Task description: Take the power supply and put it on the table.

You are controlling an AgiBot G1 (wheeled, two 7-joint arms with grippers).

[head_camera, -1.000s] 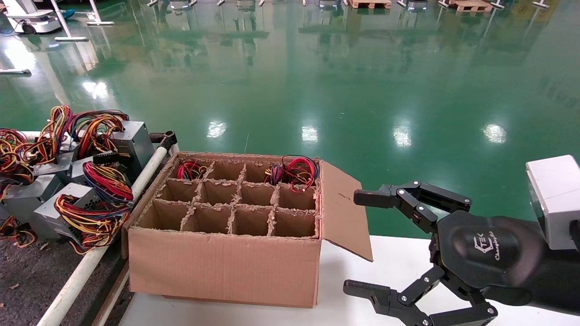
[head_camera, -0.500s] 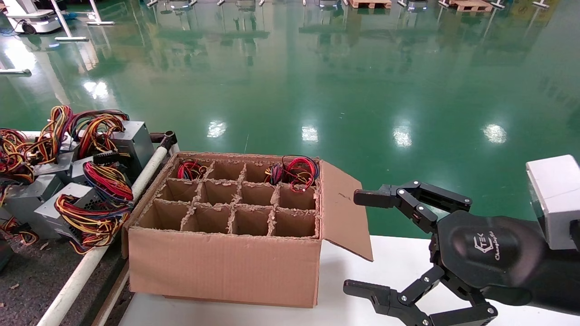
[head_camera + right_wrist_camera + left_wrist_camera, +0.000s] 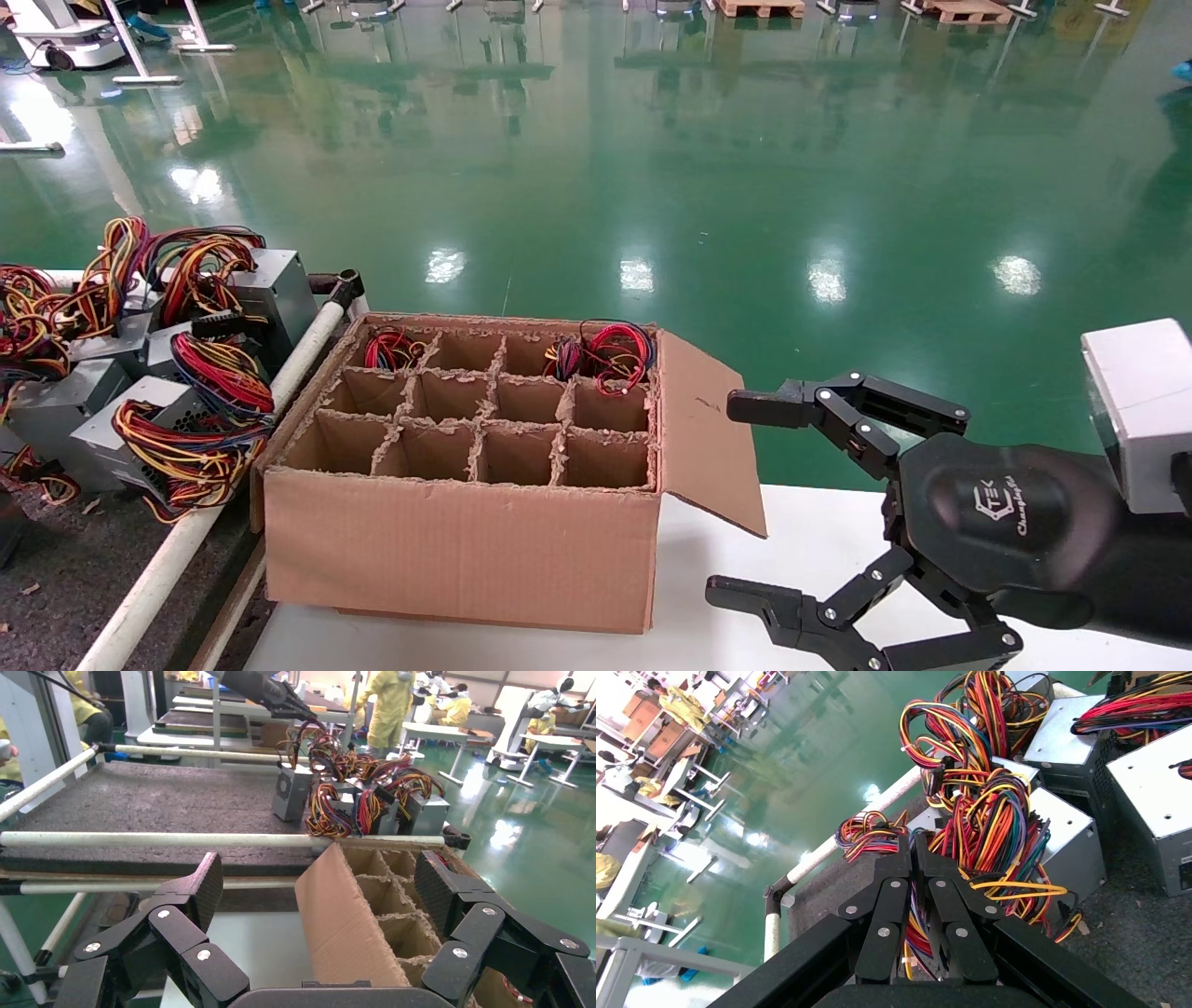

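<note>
A cardboard box [image 3: 463, 550] with paper dividers is shown standing on a white tabletop [image 3: 819, 550], its right flap folded outward. Two of its far cells are seen to hold power supplies, recognisable only by their coloured wire bundles: one at the far left [image 3: 391, 350] and one at the far right [image 3: 605, 354]; the remaining visible cells appear bare. The right gripper [image 3: 745, 499] is held level beside the box's right flap, above the white tabletop, with its fingers [image 3: 778, 407] spread wide apart and nothing between them; the same spread is seen in the right wrist view [image 3: 320, 881]. To the left of the box, the table [image 3: 56, 578] is marked by its dark speckled surface and a white rail [image 3: 186, 531]. Several grey power supply units [image 3: 112, 424] with tangled cables are seen lying on it. In the left wrist view, the left gripper [image 3: 912, 850] is shown just above these units, its fingers pressed together with a power supply's wire bundle [image 3: 989, 818] clamped between them.
</note>
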